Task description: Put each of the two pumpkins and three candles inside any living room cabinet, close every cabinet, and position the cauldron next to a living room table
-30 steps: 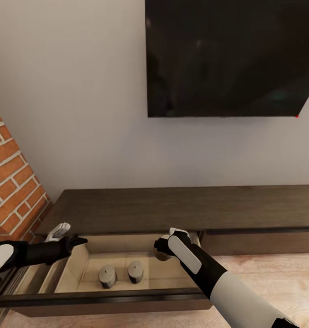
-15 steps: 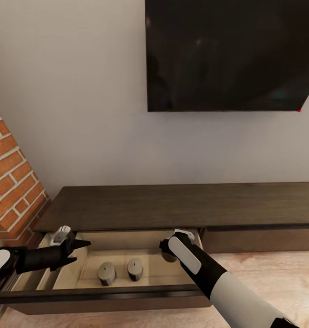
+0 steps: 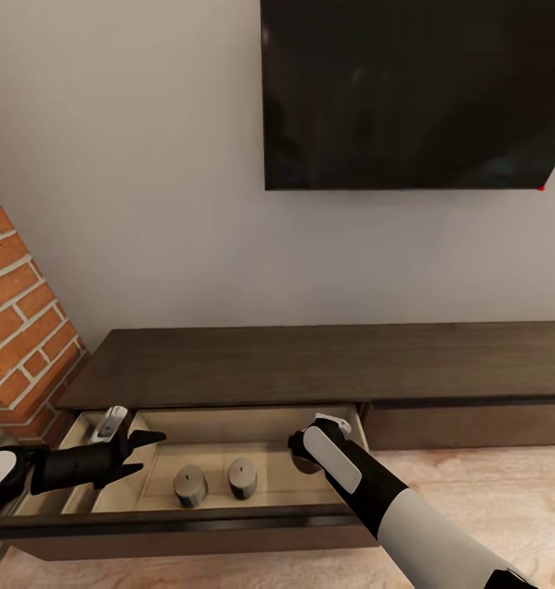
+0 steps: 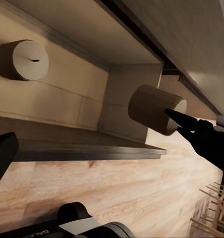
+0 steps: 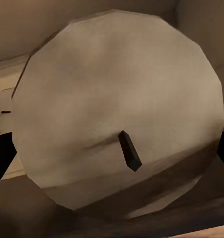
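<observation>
A third candle (image 5: 119,119) is riding in the grip of the right gripper (image 3: 303,452), its flat top and dark wick facing the wrist camera, poised over the open drawer (image 3: 187,517) of the long dark cabinet (image 3: 310,368). Two grey candles (image 3: 190,484) are already sitting upright side by side on the drawer's light tan floor. The left gripper (image 3: 145,451) is hovering over the drawer's left end with fingers spread and nothing between them. By this showing, two candles are stowed and the third is about to join them; the pumpkins, the cauldron and the closing of the drawer appear to remain. A black wall-mounted screen (image 3: 416,90) is hanging above. Faint white lettering on the left arm is too small to read.
</observation>
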Robot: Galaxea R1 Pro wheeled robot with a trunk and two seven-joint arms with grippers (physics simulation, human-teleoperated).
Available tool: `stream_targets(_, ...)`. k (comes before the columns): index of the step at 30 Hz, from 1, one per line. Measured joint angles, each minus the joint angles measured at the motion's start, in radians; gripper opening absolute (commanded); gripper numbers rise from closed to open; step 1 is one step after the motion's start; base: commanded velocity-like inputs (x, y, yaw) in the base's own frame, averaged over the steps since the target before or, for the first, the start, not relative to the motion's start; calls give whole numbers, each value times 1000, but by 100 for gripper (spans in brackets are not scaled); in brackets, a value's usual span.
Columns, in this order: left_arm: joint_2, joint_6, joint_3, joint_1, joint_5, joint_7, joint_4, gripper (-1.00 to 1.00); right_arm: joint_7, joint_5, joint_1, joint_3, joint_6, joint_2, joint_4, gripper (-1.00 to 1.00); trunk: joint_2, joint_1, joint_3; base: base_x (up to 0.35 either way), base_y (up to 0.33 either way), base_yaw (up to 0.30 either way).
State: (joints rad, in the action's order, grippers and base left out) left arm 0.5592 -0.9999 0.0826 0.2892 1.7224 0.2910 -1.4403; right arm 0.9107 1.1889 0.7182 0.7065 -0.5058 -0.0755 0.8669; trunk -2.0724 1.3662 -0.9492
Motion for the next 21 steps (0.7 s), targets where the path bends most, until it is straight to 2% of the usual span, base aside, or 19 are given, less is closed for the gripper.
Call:
stream_targets(9, 0, -1, 4, 0, 9, -1, -3, 100, -5, -1, 0, 0, 3, 0, 1, -100, -63, 35, -28, 0, 0, 0)
stream_targets(16, 0, -1, 10, -10, 8, -73, -3, 100, -6, -1, 0, 0, 3, 0, 2, -100, -112, 61, -50, 0, 0, 0)
stream_targets(21, 0, -1, 13, -18, 8, -86, -3, 100, -6, -1, 0, 0, 3, 0, 2, -100, -147, 81, -66, 0, 0, 0)
